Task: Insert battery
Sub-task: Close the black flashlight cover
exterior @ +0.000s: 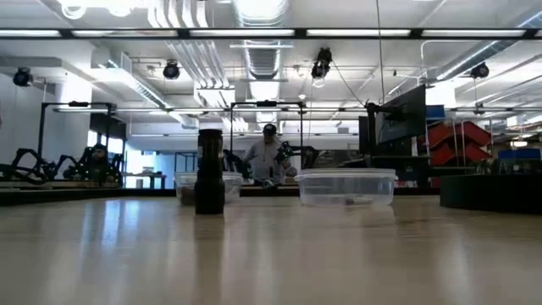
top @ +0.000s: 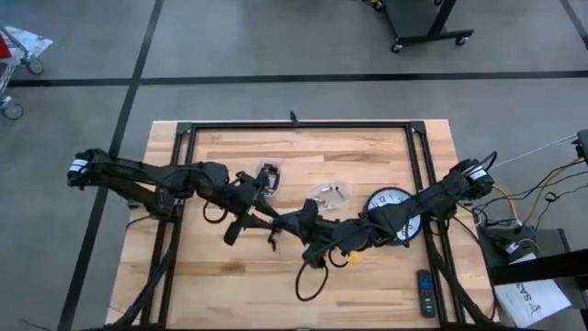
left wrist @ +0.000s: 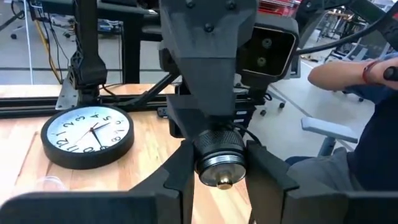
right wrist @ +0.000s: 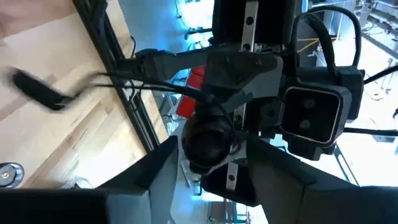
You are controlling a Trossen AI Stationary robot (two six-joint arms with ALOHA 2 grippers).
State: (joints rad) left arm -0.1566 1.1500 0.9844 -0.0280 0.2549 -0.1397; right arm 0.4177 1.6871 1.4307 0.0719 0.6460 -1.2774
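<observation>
Your two arms meet above the middle of the worktop [top: 230,285]. The left end effector [left wrist: 219,177] is clenched on a dark cylinder [left wrist: 219,155], its metal end facing the camera. The right end effector [right wrist: 208,158] grips another dark round part [right wrist: 208,144], directly opposite the left. A clock [top: 390,204] lies beside the right arm, a remote [top: 424,291] in front of it. You cannot make out a battery.
</observation>
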